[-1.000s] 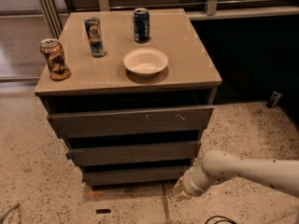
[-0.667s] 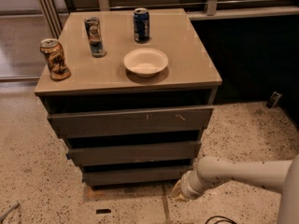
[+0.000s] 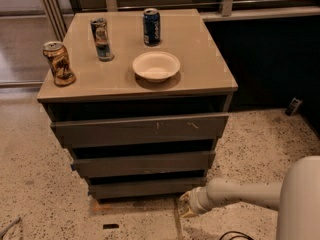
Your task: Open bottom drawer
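Note:
The bottom drawer (image 3: pixel 145 188) is the lowest, narrowest dark grey-brown front of the cabinet, just above the floor. Above it sit the middle front (image 3: pixel 145 165) and the widest top front (image 3: pixel 140 129) with pale scratches. My gripper (image 3: pixel 186 206) is at the end of the white arm (image 3: pixel 240 193) reaching in from the lower right. It hangs low over the floor, just in front of and below the bottom drawer's right end.
On the cabinet top (image 3: pixel 200 59) stand a brown can (image 3: pixel 59 63) at the left edge, a tall can (image 3: pixel 101 39), a blue can (image 3: pixel 151 27) and a white bowl (image 3: pixel 156 66). Speckled floor (image 3: pixel 35 184) surrounds the cabinet. A dark wall stands at the right.
The arm has drawn in towards the cabinet, moving the gripper slightly left and closer to the bottom drawer's right end. The drawers have not moved.

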Controlling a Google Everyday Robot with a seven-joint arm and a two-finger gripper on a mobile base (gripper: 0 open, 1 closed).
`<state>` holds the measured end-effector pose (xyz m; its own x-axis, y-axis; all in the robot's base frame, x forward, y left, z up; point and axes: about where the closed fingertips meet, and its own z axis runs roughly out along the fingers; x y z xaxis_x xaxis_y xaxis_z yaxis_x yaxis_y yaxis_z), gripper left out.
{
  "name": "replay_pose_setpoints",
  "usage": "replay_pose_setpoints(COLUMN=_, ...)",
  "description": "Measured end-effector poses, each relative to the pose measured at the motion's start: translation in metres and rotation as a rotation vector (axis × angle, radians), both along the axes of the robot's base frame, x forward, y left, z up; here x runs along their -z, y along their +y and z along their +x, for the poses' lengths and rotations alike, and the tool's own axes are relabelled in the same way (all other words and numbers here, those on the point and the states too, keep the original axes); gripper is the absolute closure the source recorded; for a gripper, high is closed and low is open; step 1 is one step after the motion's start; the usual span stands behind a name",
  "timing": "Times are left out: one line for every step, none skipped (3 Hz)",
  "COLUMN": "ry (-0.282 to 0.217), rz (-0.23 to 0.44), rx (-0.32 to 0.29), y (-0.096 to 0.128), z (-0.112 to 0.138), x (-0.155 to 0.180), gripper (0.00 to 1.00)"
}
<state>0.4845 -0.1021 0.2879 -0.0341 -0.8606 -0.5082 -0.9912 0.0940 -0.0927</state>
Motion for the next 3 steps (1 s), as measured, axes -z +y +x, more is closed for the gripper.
replay_pose_setpoints(ry=-0.073, rz=0.036, rx=0.004, y=0.0037, z=0.042, x=0.0319, gripper=0.0)
replay_pose_setpoints(ry=-0.074, rz=0.034, rx=0.005, y=0.0038, z=0.0428, x=0.0325, gripper=0.0)
replay_pose_setpoints(ry=-0.087, rz=0.017, rx=0.012, y=0.0051, z=0.049, x=0.037, gripper=0.0)
